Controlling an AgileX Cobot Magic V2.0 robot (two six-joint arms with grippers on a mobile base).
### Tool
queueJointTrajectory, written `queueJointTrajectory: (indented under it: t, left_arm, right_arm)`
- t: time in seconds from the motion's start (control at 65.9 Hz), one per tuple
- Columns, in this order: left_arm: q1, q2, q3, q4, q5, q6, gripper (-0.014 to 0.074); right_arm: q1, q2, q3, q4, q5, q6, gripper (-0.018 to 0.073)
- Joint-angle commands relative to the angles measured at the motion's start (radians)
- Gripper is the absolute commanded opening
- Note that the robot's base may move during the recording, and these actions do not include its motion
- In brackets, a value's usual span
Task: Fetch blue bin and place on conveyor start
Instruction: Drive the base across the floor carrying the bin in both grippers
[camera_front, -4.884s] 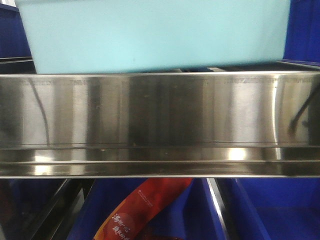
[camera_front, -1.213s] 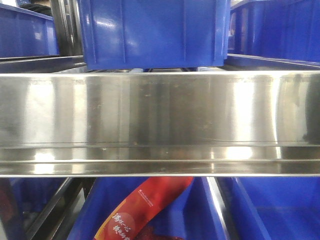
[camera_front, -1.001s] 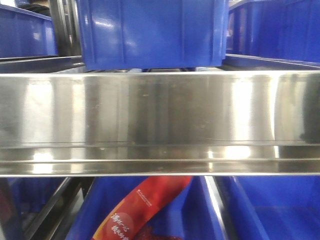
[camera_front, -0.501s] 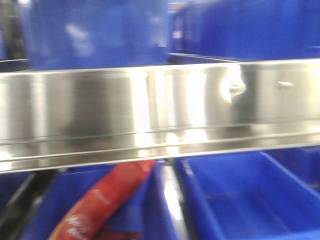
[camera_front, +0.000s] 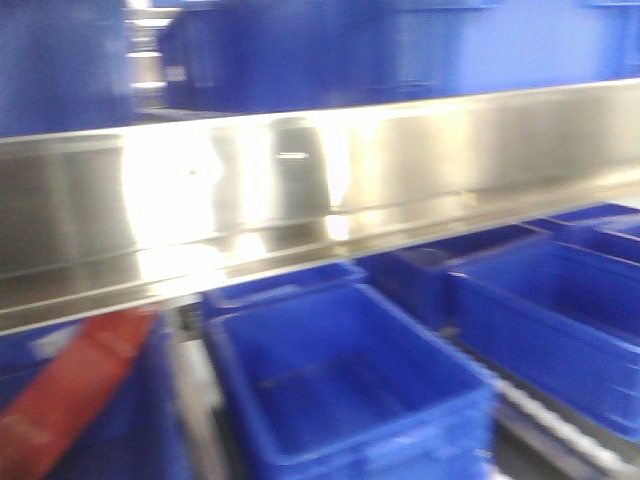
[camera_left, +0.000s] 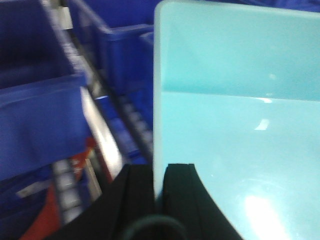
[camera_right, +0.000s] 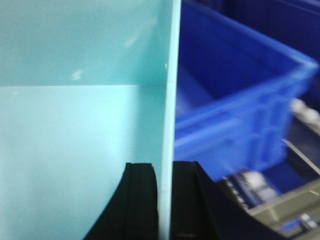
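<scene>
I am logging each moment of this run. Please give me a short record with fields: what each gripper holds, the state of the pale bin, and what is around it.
held object: blue bin, pale aqua; the inside that shows is empty
left gripper: one finger on each side of a bin side wall, clamped
right gripper: one finger on each side of the opposite wall, clamped
surroundings: dark blue bins under a steel shelf; red packet at lower left
conveyor start: not in view
image quality: front view blurred
</scene>
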Motion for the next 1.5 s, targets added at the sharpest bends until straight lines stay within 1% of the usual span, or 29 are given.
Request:
queueJointTrajectory:
  t: [0.0,1.486]
  left_arm:
    - [0.003,-0.004,-0.01,0.021,-0.046,0.002,-0.0111]
    - [0.003,-0.004,-0.01,0.03,-0.046,0.002,-0.0111]
  right_arm:
    - [0.003,-0.017,-0.013,-0.018,-0.047,-0.008,-0.0153]
    - [0.003,-0.017,-0.013,-0.018,-0.047,-0.008,-0.0153]
